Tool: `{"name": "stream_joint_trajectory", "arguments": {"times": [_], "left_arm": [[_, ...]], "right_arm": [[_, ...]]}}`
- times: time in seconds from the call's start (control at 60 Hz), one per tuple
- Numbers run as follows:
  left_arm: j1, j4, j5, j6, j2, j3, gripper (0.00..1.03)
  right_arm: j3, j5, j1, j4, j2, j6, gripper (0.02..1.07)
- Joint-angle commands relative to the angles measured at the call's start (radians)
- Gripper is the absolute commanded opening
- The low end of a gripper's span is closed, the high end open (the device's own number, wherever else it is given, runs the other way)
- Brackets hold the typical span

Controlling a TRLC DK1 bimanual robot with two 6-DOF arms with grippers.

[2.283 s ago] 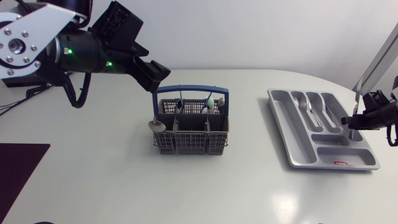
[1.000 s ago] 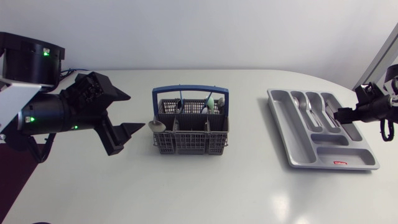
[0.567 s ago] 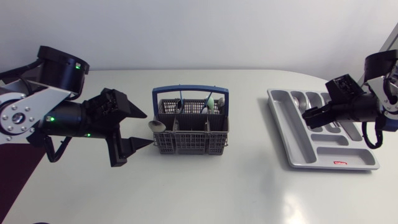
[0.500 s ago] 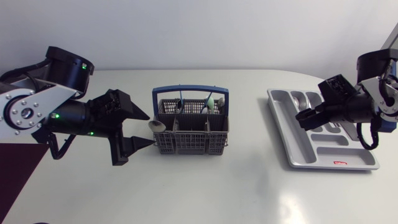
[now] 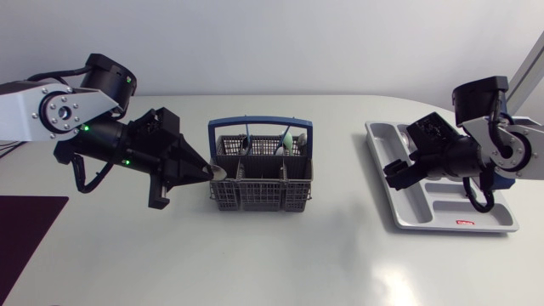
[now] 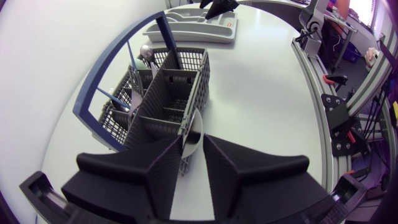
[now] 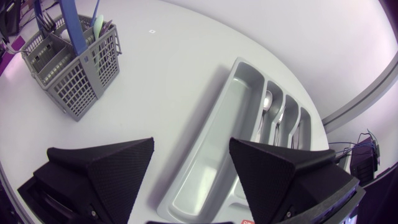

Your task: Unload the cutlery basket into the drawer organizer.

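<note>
The grey cutlery basket (image 5: 262,183) with a blue handle stands mid-table, still holding several pieces, among them a pale green one (image 5: 289,138). A spoon (image 5: 216,172) sticks bowl-up out of its front left compartment. My left gripper (image 5: 206,174) is at the basket's left side, shut on that spoon's bowl (image 6: 193,129), one finger on each face. The silver drawer organizer (image 5: 472,212) lies at the right with spoons (image 7: 267,99) in its slots. My right gripper (image 5: 393,175) hangs open and empty over the organizer's left rim (image 7: 211,143).
A dark mat (image 5: 25,229) covers the table's front left corner. The right arm's links hide part of the organizer's middle compartments. White tabletop (image 5: 340,246) lies bare between basket and organizer.
My left gripper swung in low to the basket's left side and shut on the spoon bowl. The right arm moved left across the organizer to its left rim, jaws opening wider.
</note>
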Motion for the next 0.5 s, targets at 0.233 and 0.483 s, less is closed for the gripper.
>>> {"name": "stream_joint_trajectory", "arguments": {"times": [0.233, 0.483], "left_arm": [[0.009, -0.081, 0.048, 0.047, 0.068, 0.094, 0.04], [0.067, -0.265, 0.165, 0.037, 0.177, 0.287, 0.04]], "right_arm": [[-0.037, 0.038, 0.055, 0.022, 0.033, 0.033, 0.89], [-0.054, 0.046, 0.084, 0.028, 0.024, 0.047, 0.89]]}}
